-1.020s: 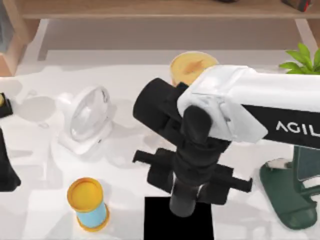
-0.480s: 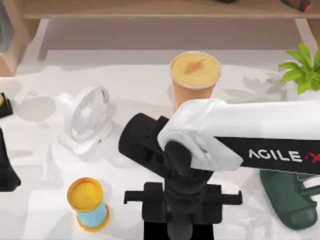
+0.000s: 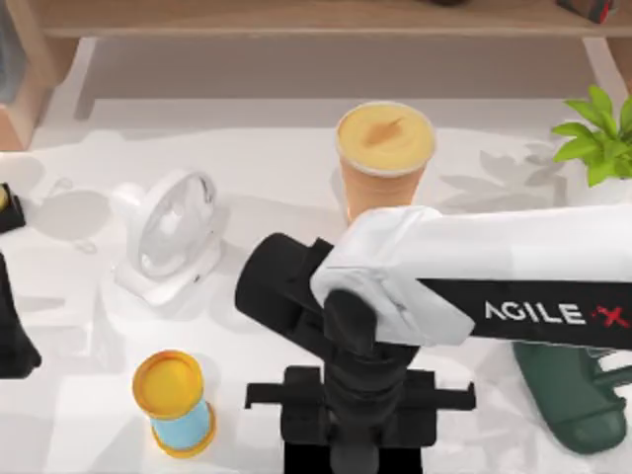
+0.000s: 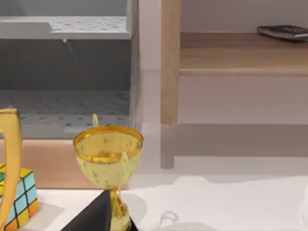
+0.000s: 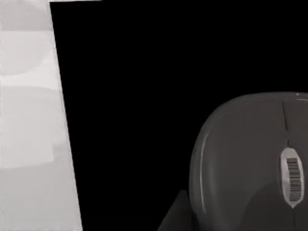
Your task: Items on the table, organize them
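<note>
- Top view: my right arm [image 3: 474,267] reaches in from the right across the middle of the white surface [image 3: 267,168], its black wrist hanging over the near edge at centre.
- The right tool [image 3: 357,449] points down over a black mat [image 3: 306,459] at that near edge; I cannot tell whether its fingers are spread or pressed together.
- Right wrist view: the dark grey computer mouse [image 5: 255,159] lies on the black mat, close under the camera, scroll wheel facing up.
- The orange drink cup [image 3: 383,153] stands upright toward the far side of the surface, just beyond the right arm.
- A white desk fan [image 3: 168,242] sits left of centre, and a yellow-topped blue cylinder [image 3: 176,403] stands nearer the front on the left.
- A dark green object [image 3: 563,395] rests under the right arm at the right; a leafy plant [image 3: 592,133] is at the far right.
- My left arm [image 3: 12,336] sits parked at the left edge; I cannot tell the state of its tool.
- Left wrist view: a gold trophy cup [image 4: 108,156] and a colour cube [image 4: 19,197] stand before a wooden shelf [image 4: 240,55].
</note>
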